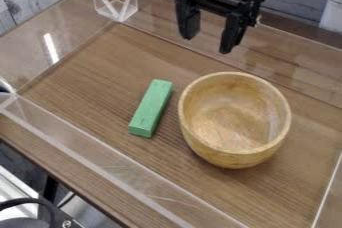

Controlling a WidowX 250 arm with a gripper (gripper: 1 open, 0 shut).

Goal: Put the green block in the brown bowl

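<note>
The green block (151, 107) is a slim bright green bar lying flat on the wooden table, angled slightly, just left of the brown bowl (235, 118). That bowl is round, light tan wood with thick walls and nothing inside. My gripper (211, 32) hangs above the table at the top of the view, pointing down, its black fingers (189, 20) spread apart with nothing between them. It is above and behind the bowl's far rim, well apart from the block.
A low clear acrylic wall (54, 132) rings the wooden tabletop (94, 72). A clear folded acrylic piece (116, 2) stands at the back left corner. Bare wood lies left of the block and in front of the bowl.
</note>
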